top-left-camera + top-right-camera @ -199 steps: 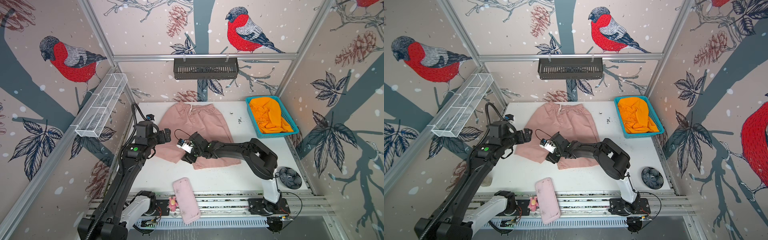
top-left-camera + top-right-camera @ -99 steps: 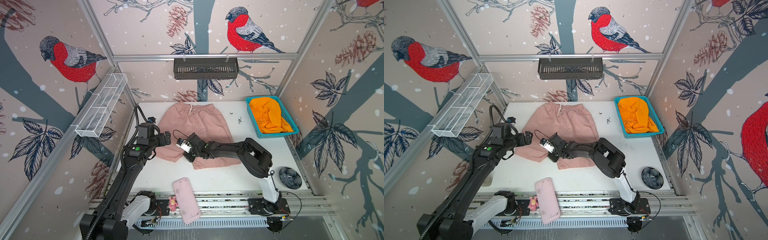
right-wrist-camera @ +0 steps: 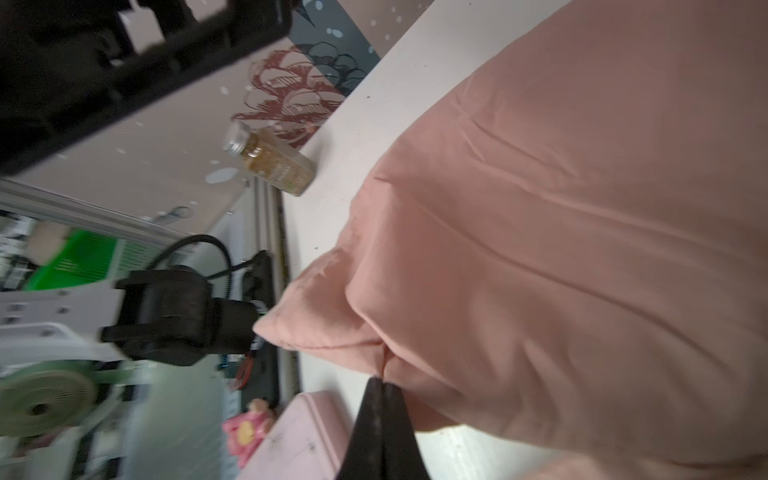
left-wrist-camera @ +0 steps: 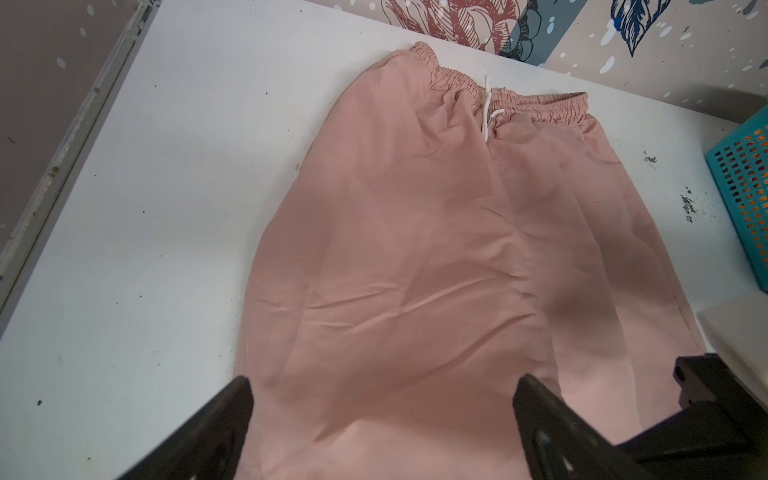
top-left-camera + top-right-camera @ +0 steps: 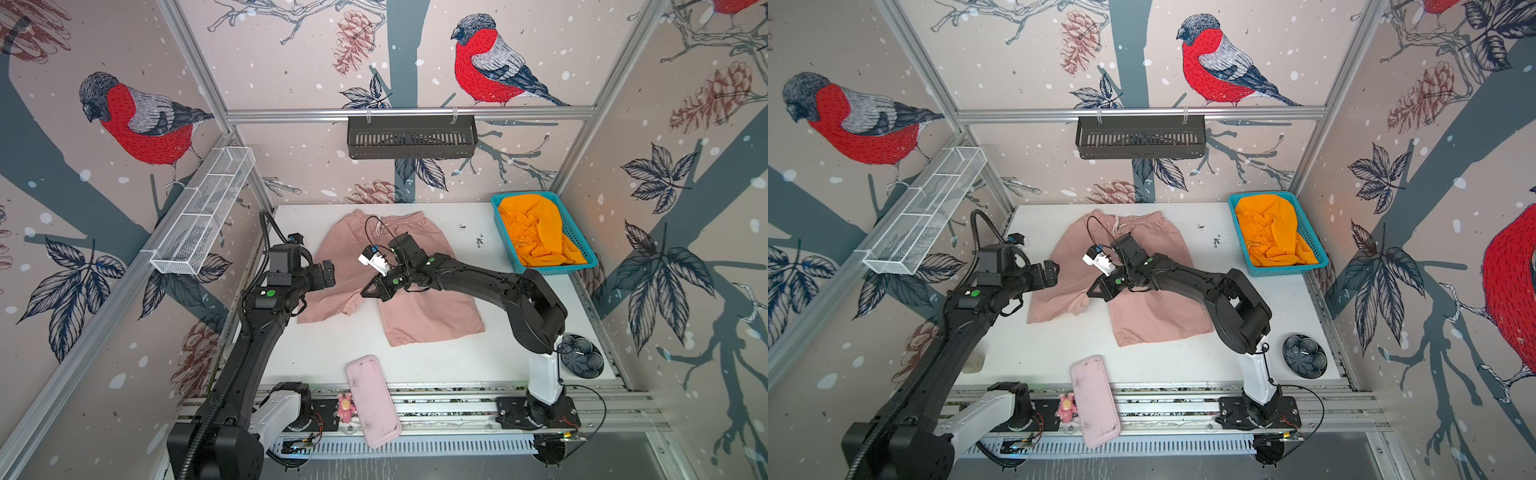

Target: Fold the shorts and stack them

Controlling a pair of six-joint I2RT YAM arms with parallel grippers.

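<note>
**Operator:** Current step?

**Technician:** First fold, probably. The pink shorts (image 5: 432, 316) lie flat at the centre of the table (image 5: 440, 365); the orange shorts (image 5: 536, 232) are in the far-right basket (image 5: 557, 269). The right gripper (image 5: 368, 294) pinches the left leg's inner edge; the left gripper (image 5: 329, 274) is spread above the left leg. Next: let go of the leg.

Robot lab cell, aluminium frame (image 5: 291, 112), bird-print wall panels (image 5: 291, 54), white worktable (image 5: 316, 353)
</note>
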